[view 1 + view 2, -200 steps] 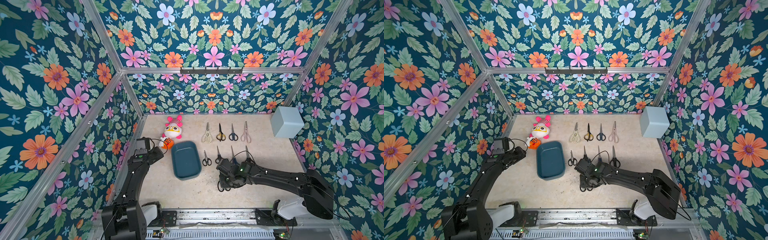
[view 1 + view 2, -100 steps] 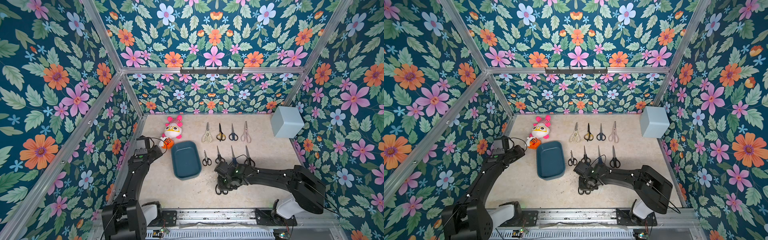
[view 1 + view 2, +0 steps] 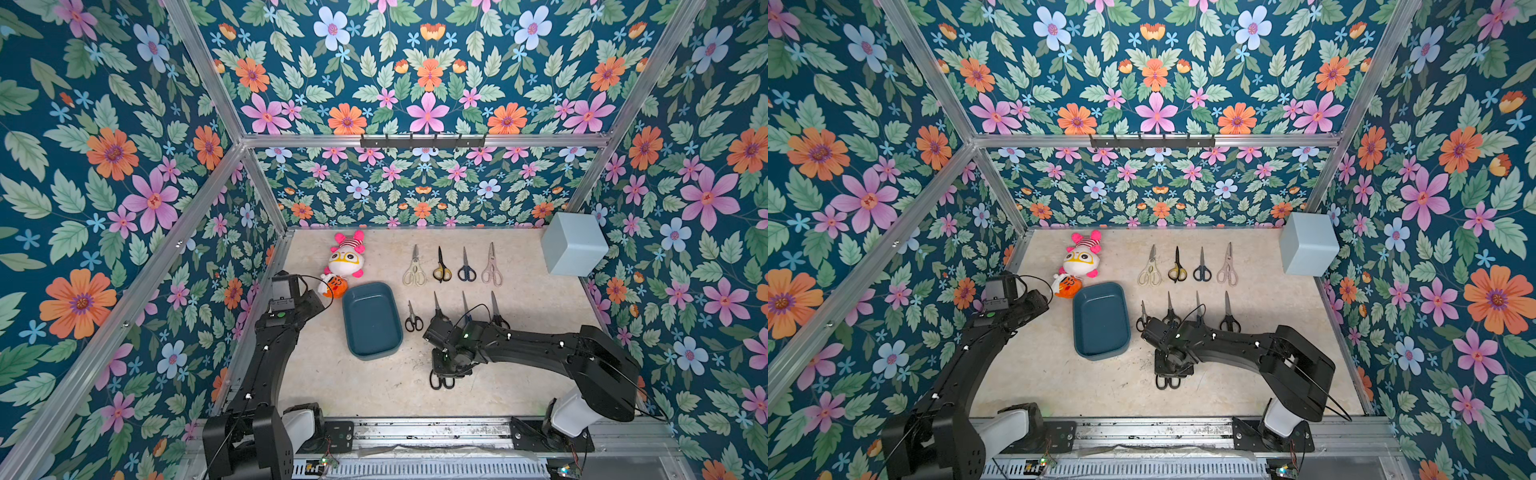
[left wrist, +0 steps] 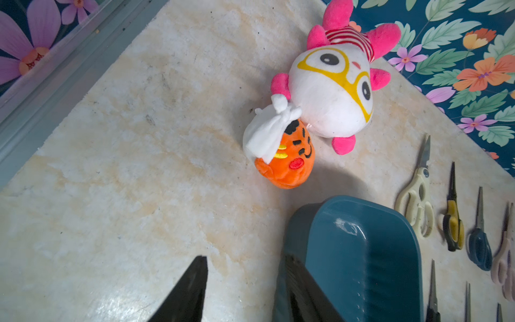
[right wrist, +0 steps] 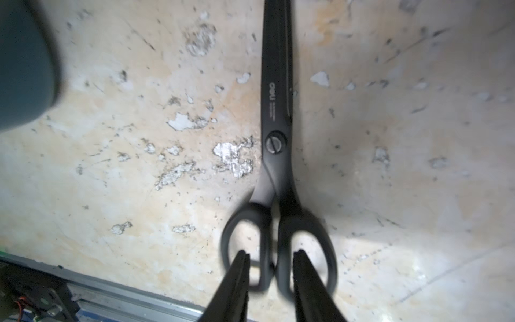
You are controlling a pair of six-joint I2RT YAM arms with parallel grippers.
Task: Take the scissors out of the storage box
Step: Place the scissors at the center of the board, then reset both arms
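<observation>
The storage box [image 3: 372,320] [image 3: 1100,320] is a dark teal tray left of centre, and nothing lies in it. The large black scissors [image 5: 276,111] lie flat on the table near the front, with only the handles [image 3: 441,380] showing under my right wrist. My right gripper [image 5: 271,252] is open, its fingertips standing in the two handle loops clear of the inner bars. Eight more scissors lie in two rows, among them a cream pair [image 3: 414,266] and a small black pair [image 3: 413,318]. My left gripper [image 4: 244,258] is open above the table just left of the box.
A pink-and-white plush [image 3: 347,259] and an orange plush [image 3: 333,286] lie just behind the box. A pale grey-blue cube [image 3: 573,245] stands at the back right corner. Flowered walls close in three sides. A metal rail [image 3: 415,432] runs along the front.
My right jaws have opened off the large black scissors' handles and the right arm has lowered slightly. My left jaws have widened slightly.
</observation>
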